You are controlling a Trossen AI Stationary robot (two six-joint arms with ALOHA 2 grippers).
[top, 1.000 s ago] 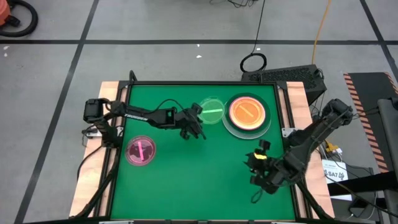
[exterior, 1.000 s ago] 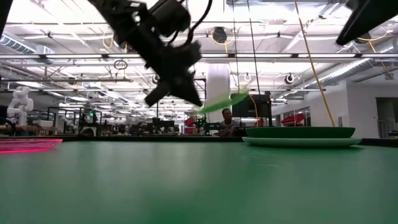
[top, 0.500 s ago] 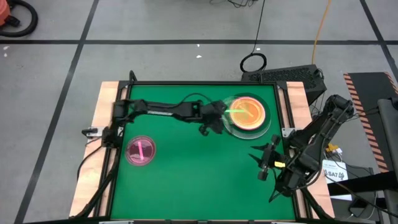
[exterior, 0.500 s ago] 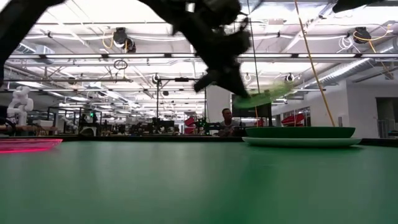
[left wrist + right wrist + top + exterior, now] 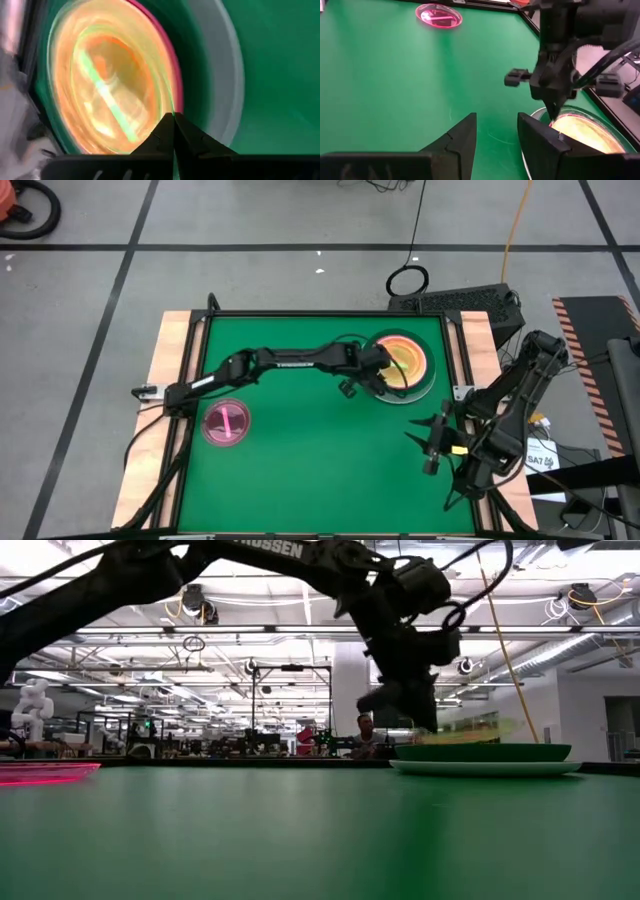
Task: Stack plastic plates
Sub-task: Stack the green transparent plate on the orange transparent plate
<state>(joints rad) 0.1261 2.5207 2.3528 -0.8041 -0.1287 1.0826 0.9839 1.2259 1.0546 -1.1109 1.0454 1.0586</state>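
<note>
A stack of plastic plates (image 5: 425,380) stands at the table's far right: a pale plate (image 5: 440,768) at the bottom, a dark-green one (image 5: 520,752) on it, a pink rim and an amber dish (image 5: 65,60) on top. My left gripper (image 5: 375,378) is shut on a translucent green dish (image 5: 475,727), which hovers just over the stack. A translucent pink dish (image 5: 226,423) lies flat near the left edge. My right gripper (image 5: 428,442) stands open above the table's near right, with nothing between its fingers (image 5: 470,134). My left gripper pinches the green dish's rim (image 5: 171,106) between its two shut fingers, on the side nearest the table's left. The fingers slant down from the left. The dish sits roughly level, lifted clear just above the stack's top.
Bare green mat (image 5: 300,460) fills the middle and near part of the table. A raised frame (image 5: 455,340) borders the mat beside the stack. The room shows beyond the far edge, with a person (image 5: 365,735) seated far off.
My left gripper has carried the green dish from the table's far middle toward the right edge, until it is over the stack. The dish, tilted before, now lies nearly level. My right gripper has drawn back a little toward the right edge.
</note>
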